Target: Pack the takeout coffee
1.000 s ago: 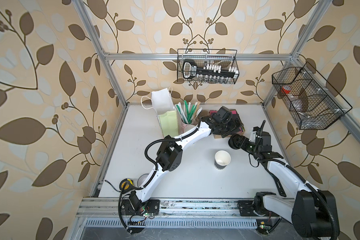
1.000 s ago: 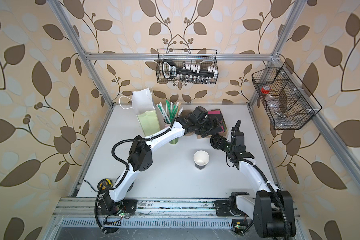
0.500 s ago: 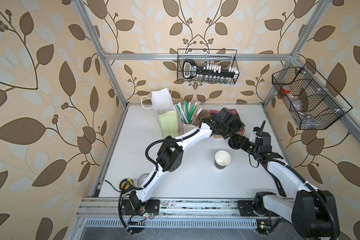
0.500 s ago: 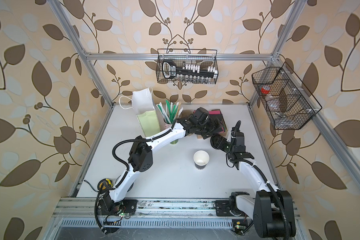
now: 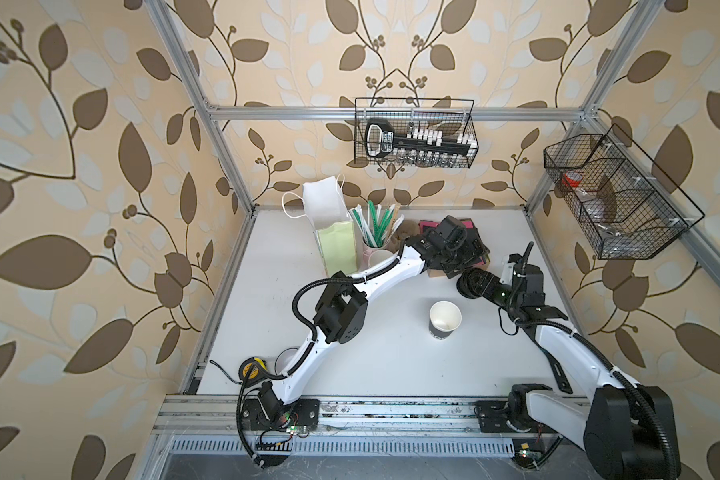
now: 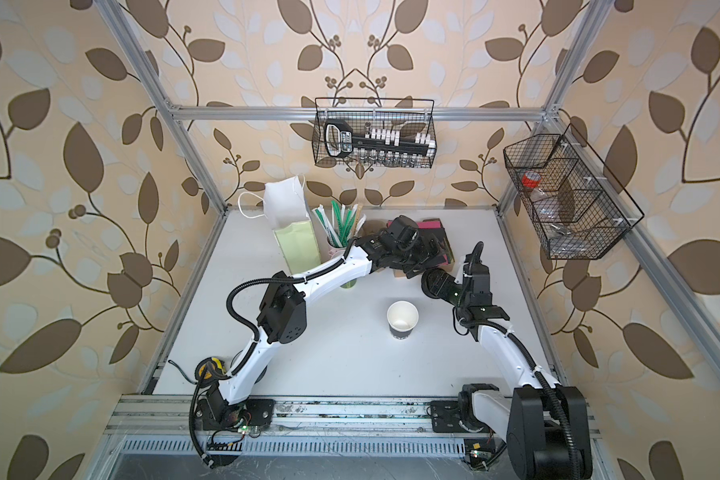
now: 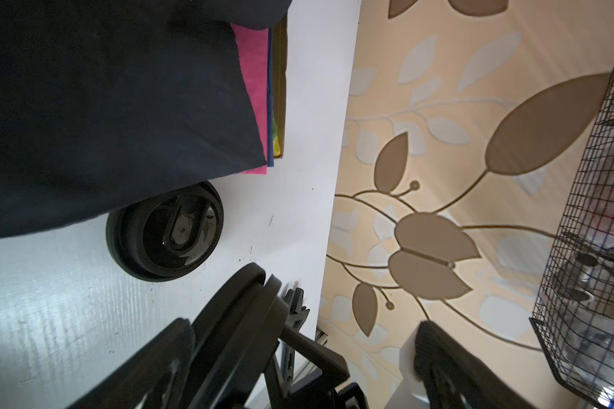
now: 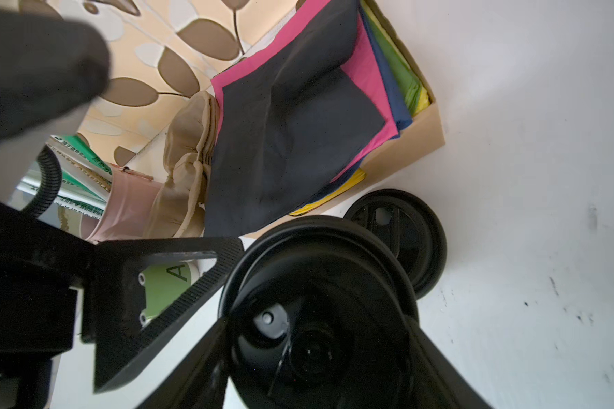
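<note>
The paper cup (image 5: 444,319) stands upright and lidless in the middle of the table (image 5: 371,374), well apart from both arms. Toward the back wall, the right gripper (image 8: 316,329) is clamped across a black lid (image 8: 334,248), and a second lid (image 8: 404,244) lies flat just beside it. The left gripper (image 5: 454,266) hovers spread wide by the napkin box (image 8: 419,138), one finger (image 8: 163,301) next to the held lid.

Cup (image 5: 444,318) white inside, lid (image 8: 316,269) black, napkins (image 8: 291,141) black and pink, bag (image 5: 337,247) pale green.
</note>
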